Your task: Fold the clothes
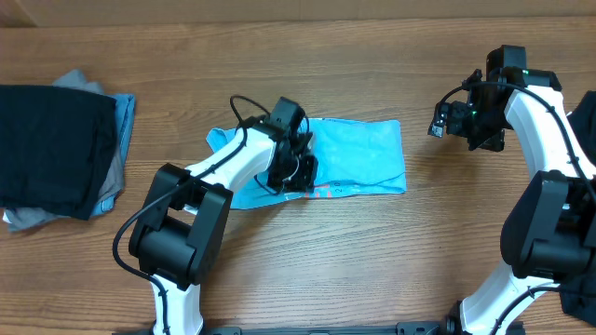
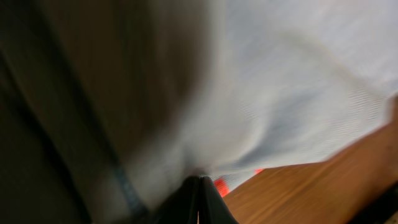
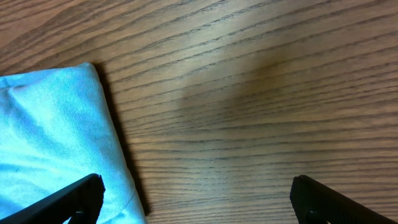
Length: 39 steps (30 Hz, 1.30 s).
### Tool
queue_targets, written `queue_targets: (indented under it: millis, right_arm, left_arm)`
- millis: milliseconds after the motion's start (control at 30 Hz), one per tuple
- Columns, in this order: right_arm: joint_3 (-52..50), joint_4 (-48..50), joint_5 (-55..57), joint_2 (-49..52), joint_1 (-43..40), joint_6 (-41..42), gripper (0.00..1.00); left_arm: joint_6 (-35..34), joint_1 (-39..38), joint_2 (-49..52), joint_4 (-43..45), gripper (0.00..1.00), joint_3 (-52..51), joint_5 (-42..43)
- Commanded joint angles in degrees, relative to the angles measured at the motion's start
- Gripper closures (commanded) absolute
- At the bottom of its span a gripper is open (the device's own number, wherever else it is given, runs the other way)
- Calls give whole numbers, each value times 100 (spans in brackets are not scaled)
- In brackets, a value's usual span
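A light sky-blue T-shirt (image 1: pixel 363 149) lies folded into a wide band at the middle of the table, with red lettering (image 1: pixel 331 193) along its near edge. My left gripper (image 1: pixel 300 175) is down on the band's left part. In the left wrist view its fingertips (image 2: pixel 200 180) are pressed together, and the pale cloth (image 2: pixel 292 93) gathers right at them and drapes close over the camera. My right gripper (image 1: pixel 447 119) hovers open to the right of the shirt. In the right wrist view its fingers (image 3: pixel 196 199) stand wide apart, the left one over the shirt's right edge (image 3: pixel 50 137).
A pile of other clothes sits at the table's left edge: a black shirt (image 1: pixel 51 149) on top, with grey (image 1: pixel 112 186) and blue (image 1: pixel 126 107) ones showing under it. Bare wooden tabletop (image 1: pixel 372 261) stretches between the shirt and the near edge.
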Motion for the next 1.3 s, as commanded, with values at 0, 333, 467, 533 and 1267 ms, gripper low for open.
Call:
queue_targets:
  millis: [0, 333, 467, 533, 1267]
  right_arm:
    - [72, 26, 35, -186, -4, -17, 0]
    - [72, 26, 35, -186, -4, -15, 0]
    - [72, 26, 35, -186, -4, -15, 0]
    - [72, 26, 35, -188, -4, -15, 0]
    - [72, 26, 35, -186, -4, -15, 0]
  left_arm:
    - [-39, 0, 85, 26, 96, -256, -334]
    - [-42, 2, -507, -133, 96, 481, 702]
    - [-109, 4, -769, 28, 96, 643, 188]
    - [-173, 4, -745, 107, 96, 634, -48]
    - [-208, -37, -111, 125, 96, 651, -131]
